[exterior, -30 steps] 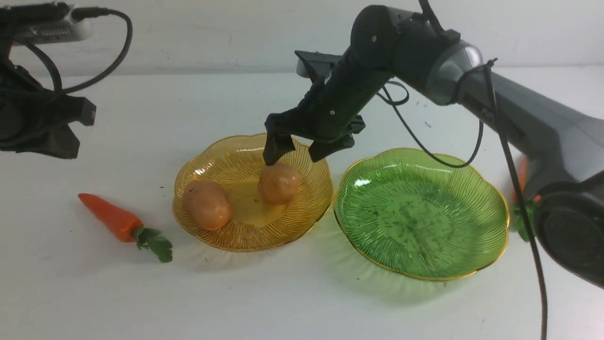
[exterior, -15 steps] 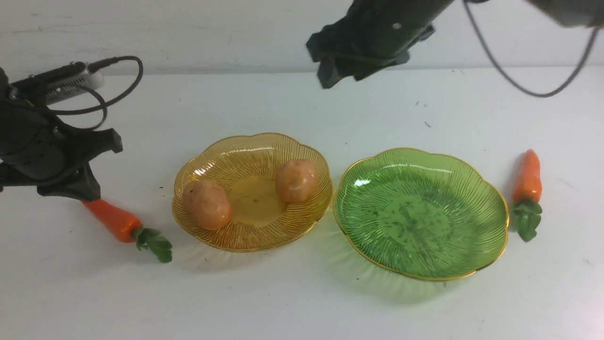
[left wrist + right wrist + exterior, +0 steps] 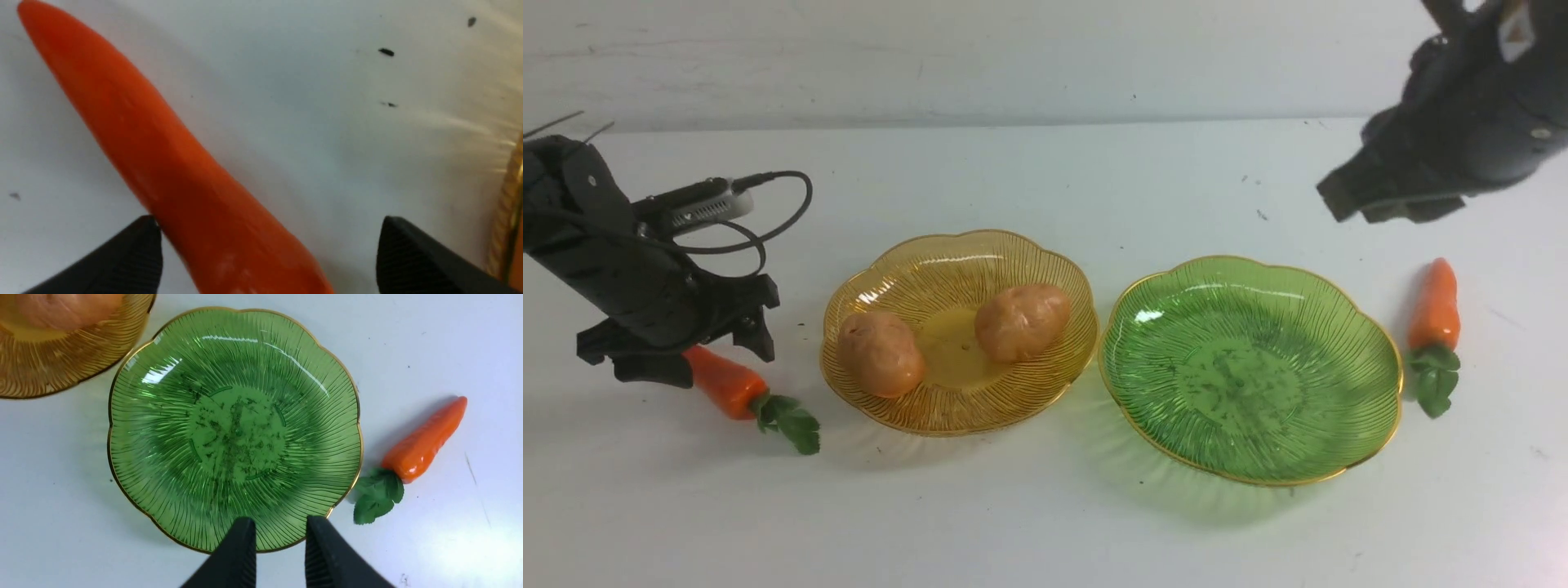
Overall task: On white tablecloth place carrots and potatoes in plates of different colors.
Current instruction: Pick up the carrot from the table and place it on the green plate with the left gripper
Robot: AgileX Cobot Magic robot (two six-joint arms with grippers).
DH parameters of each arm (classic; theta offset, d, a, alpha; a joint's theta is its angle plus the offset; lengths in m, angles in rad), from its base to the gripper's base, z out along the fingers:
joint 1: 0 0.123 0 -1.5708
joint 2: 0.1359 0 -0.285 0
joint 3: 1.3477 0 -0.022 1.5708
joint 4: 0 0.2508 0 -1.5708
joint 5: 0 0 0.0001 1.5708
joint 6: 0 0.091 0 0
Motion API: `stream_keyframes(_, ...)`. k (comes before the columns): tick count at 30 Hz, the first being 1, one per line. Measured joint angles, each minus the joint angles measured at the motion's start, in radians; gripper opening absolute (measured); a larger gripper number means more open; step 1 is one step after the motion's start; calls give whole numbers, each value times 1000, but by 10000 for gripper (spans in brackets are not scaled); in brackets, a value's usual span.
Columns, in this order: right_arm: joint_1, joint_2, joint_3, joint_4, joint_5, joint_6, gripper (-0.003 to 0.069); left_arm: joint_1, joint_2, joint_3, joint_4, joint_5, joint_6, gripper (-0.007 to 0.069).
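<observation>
Carrots: both lie on the tablecloth (image 3: 1045,531), neither in a plate.

Left carrot (image 3: 723,385) lies near the left edge, just beside the amber plate (image 3: 956,237). Its long axis runs diagonally, with the tip toward the far left corner and the leaves toward the near edge. The left gripper (image 3: 698,359) is down over its thin half with the jaws spread wide and nothing gripped. In the left wrist view the body passes between the fingers off centre. It is touching or just beside one finger (image 3: 139,253) and well apart from the other on the plate side. Judgement: closing here should catch the carrot across its width, though it may slide sideways first.

Right carrot (image 3: 1436,306) lies near the right edge, just beside the green plate (image 3: 1396,384), with its tip toward the far edge and its leaves toward the near edge. The right gripper (image 3: 280,524) hangs high above that side. Its jaws are a narrow gap apart and empty.

Both potatoes (image 3: 880,353) (image 3: 1021,321) sit in the amber plate. The green plate holds nothing, so judgement is that the carrots belong there and the left arm is placed to act first.
</observation>
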Motion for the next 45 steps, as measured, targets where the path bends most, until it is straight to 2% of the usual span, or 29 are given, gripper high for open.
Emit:
stream_keyframes(2, 0, -21, 6, -10, 1, 2, 169, 0, 29, 0, -1, -21, 0, 654)
stream_keyframes(4, 0, -43, 8, -41, 0, 2, 169, 0, 45, 0, 23, -23, 0, 597)
stream_keyframes(5, 0, -51, 14, -57, 0, 3, 169, 0, 48, 0, 56, -16, 0, 524)
stream_keyframes(6, 0, -64, 25, -81, -1, 9, 169, 0, 48, 0, 108, -2, -4, 404)
stream_keyframes(7, 0, -71, 32, -98, 0, 19, 169, 0, 48, -1, 140, 10, -9, 316)
stream_keyframes(8, -4, -80, 36, -114, 0, 37, 169, 0, 48, -6, 175, 27, -11, 270)
stream_keyframes(10, -42, -87, 39, -132, -3, 68, 169, 0, 42, -30, 207, 95, -15, 251)
stream_keyframes(13, -159, -87, 39, -138, -3, 87, 169, -29, -17, -91, 154, 169, 36, 251)
stream_keyframes(15, -247, -87, 40, -132, -3, 108, 169, -113, -85, -138, 72, 172, 139, 251)
stream_keyframes(17, -352, -87, 40, -111, -3, 118, 169, -229, -121, -183, -16, 155, 224, 251)
stream_keyframes(20, -456, -87, 42, -58, -2, 120, 169, -449, -113, -261, -163, 44, 351, 251)
stream_keyframes(21, -489, -87, 44, -38, -2, 119, 169, -488, -100, -284, -204, 17, 377, 251)
stream_keyframes(24, -544, -87, 58, 31, -11, 80, 169, -617, -26, -364, -296, -57, 440, 251)
stream_keyframes(27, -555, -87, 71, 73, -26, 40, 169, -704, 90, -448, -321, -94, 474, 251)
stream_keyframes(30, -556, -87, 75, 84, -37, 35, 169, -719, 203, -510, -324, -90, 467, 255)
stream_keyframes(33, -557, -86, 75, 84, -55, 36, 170, -707, 283, -570, -324, -59, 411, 319)
stream_keyframes(37, -561, -48, 75, 84, -103, 52, 185, -689, 304, -621, -318, 67, 372, 531)
stream_keyframes(39, -582, 9, 75, 98, -142, 83, 209, -682, 303, -636, -317, 105, 367, 604)
stream_keyframes(41, -609, 65, 75, 128, -171, 94, 243, -671, 299, -656, -317, 149, 355, 645)
stream_keyframes(43, -637, 124, 75, 194, -210, 87, 291, -656, 287, -688, -312, 198, 322, 608)
stream_keyframes(44, -646, 150, 75, 224, -233, 74, 315, -648, 277, -703, -306, 222, 313, 565)
stream_keyframes(45, -655, 187, 75, 262, -266, 56, 347, -641, 259, -723, -293, 249, 307, 489)
